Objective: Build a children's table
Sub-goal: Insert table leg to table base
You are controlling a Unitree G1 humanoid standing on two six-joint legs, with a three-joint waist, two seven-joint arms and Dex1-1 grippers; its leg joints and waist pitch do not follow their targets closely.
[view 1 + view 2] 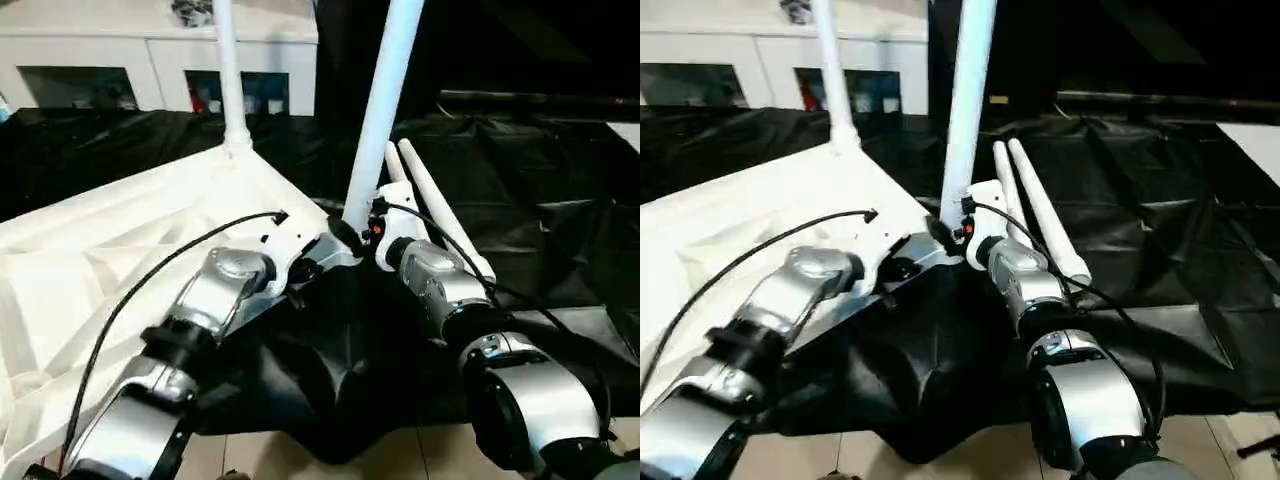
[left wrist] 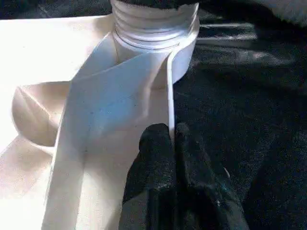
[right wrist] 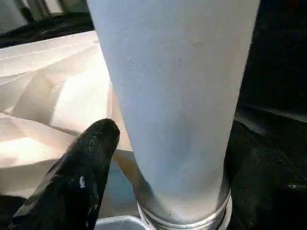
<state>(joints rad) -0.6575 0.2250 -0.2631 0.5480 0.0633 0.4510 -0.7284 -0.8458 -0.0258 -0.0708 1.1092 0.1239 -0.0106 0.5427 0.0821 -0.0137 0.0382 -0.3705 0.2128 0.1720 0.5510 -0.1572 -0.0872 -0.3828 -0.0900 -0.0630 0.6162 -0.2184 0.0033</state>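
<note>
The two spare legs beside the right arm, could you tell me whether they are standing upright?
No, the two spare legs lie flat side by side on the black cloth, next to the right forearm.

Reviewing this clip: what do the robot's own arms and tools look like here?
Both arms are built of rounded silver segments joined by black rings, ending in white wrist housings. A thin black cable loops along the left arm; another runs along the right arm, whose wrist shows a small red mark. The left tool has two black fingers, and the right tool does too.
</note>
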